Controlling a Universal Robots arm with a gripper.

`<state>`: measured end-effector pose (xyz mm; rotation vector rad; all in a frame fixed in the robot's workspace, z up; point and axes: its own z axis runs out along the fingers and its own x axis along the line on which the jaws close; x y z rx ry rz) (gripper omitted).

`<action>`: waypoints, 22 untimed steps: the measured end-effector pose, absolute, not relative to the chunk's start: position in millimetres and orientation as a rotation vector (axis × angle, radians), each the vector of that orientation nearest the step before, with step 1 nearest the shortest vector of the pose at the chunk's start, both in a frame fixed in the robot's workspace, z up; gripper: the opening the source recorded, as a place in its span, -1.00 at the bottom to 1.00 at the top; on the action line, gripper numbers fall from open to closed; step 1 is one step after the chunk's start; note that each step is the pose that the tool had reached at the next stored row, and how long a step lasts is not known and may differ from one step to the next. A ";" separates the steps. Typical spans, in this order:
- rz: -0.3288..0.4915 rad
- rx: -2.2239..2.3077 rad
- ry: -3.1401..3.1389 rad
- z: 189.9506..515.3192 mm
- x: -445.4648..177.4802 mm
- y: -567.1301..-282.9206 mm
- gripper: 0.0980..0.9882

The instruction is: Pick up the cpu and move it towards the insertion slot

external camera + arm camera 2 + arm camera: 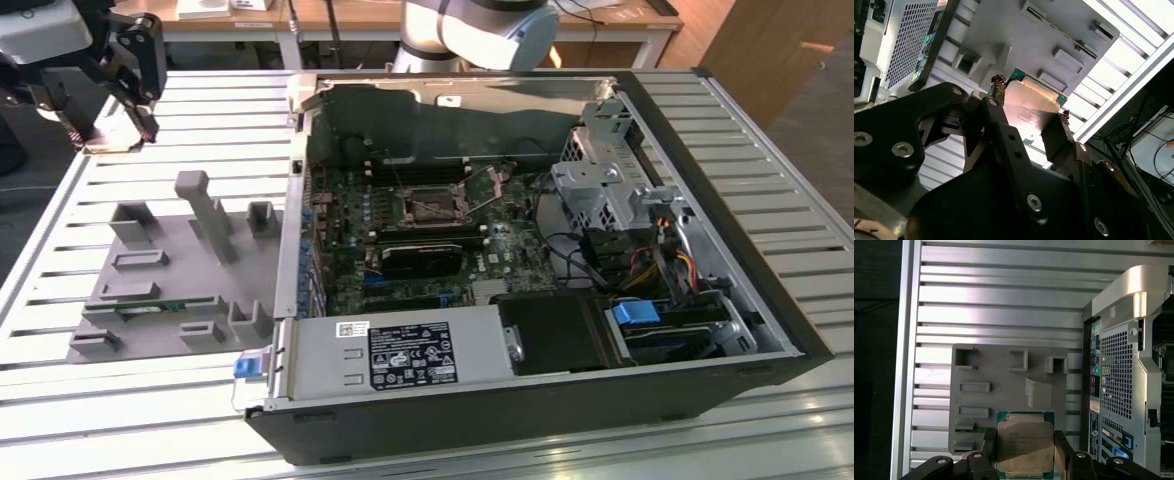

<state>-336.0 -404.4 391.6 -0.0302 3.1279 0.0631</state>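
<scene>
The cpu (1024,442) is being held clamped in the gripper (1031,99) near the grey holder tray (999,372), well apart from the insertion slot (430,205).

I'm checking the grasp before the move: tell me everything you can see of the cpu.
The cpu is a flat square chip: a dull silvery metal lid on a thin green board rim. In both wrist views the gripper clamps two opposite edges, holding it clear above the grey fixture plate on the slatted metal table.
</scene>
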 end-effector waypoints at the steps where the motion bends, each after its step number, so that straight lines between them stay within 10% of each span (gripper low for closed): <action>1: 0.063 -0.030 3.128 391.6 -334.2 -404.4 0.00; 22: 0.063 -0.030 3.128 391.5 -296.6 -404.4 0.00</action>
